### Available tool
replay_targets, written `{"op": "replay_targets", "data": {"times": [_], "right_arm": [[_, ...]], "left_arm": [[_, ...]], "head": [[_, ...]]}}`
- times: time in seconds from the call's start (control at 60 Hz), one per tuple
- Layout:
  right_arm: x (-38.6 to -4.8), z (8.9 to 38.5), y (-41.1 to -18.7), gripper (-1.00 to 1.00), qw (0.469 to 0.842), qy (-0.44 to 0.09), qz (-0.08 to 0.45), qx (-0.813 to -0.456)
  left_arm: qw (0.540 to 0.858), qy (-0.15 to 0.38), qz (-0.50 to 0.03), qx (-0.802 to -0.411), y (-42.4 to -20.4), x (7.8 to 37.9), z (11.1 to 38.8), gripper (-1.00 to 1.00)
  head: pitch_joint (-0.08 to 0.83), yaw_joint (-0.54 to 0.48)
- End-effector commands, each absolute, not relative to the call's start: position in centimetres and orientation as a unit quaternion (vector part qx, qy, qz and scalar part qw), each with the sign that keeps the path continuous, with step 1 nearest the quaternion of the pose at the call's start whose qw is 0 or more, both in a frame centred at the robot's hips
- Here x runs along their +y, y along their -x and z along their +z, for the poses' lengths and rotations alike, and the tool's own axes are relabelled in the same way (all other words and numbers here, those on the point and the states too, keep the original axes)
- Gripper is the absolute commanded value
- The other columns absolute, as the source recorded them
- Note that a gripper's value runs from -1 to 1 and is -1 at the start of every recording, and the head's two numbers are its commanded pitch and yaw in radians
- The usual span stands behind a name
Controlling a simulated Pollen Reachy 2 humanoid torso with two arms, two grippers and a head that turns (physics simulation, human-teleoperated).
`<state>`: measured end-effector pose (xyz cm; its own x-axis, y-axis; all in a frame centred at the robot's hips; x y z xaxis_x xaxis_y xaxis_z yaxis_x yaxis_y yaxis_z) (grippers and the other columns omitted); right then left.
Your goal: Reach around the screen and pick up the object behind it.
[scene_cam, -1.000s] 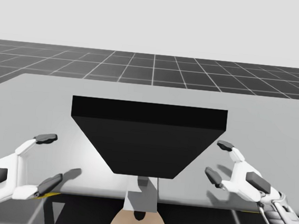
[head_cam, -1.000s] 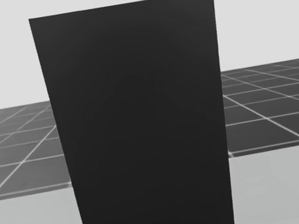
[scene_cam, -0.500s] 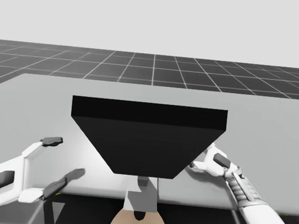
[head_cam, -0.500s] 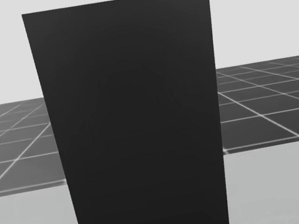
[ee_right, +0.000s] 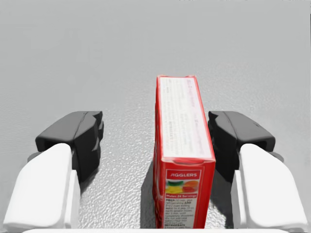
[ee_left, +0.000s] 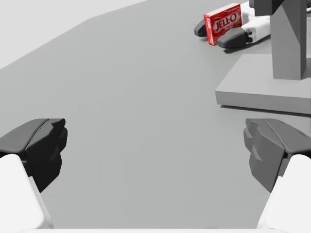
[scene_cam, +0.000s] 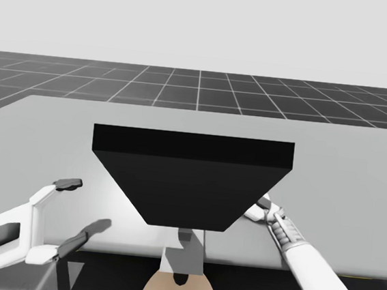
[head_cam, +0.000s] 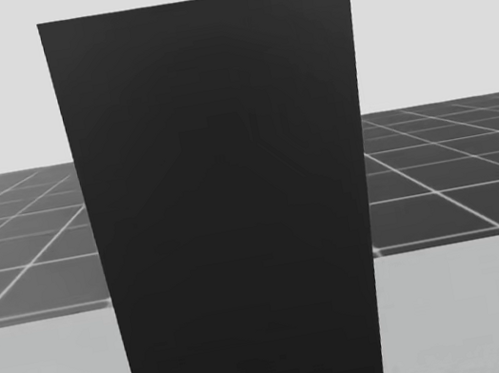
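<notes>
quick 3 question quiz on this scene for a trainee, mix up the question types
1. True or false: the right hand is shut on the red box.
2. Fill in: the left hand has its fingers ___.
3. The red box stands: A between the right hand's fingers; B between the left hand's fingers; C far from both hands.

Key: 1 false, one finger stands apart from the box; 2 open; 3 A.

Flat red box [ee_right: 183, 145] upright on its edge, behind tall black screen [head_cam: 229, 209]
</notes>
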<state>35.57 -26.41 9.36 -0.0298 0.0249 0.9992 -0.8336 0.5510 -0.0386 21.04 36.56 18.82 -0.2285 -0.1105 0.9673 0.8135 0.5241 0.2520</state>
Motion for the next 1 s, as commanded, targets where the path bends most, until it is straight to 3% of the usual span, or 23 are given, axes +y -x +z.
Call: {"op": "replay_targets", "data": {"times": [0.017,0.567,0.883,1.0], "right_arm": [[-26.7,9.6,-35.3,1.0,0.613,-0.307,0.353,-0.637],[-37.3,14.9,-30.4,1.0,0.594,-0.207,0.3,-0.717],[-39.7,20.6,-31.0,1.0,0.552,-0.146,0.262,-0.778],[-40.5,24.4,-31.2,1.0,0.519,-0.107,0.215,-0.82]], "left_arm": [[0.554,0.266,-0.41,-0.674,-20.9,36.6,18.8,-1.0],[0.559,0.251,-0.407,-0.678,-21.1,36.7,18.9,-1.0],[0.558,0.244,-0.407,-0.681,-21.0,36.9,19.2,-1.0],[0.557,0.241,-0.406,-0.683,-21.0,37.0,19.3,-1.0]], "head": [[0.093,-0.04],[0.087,-0.04],[0.086,-0.04],[0.084,-0.04]]}}
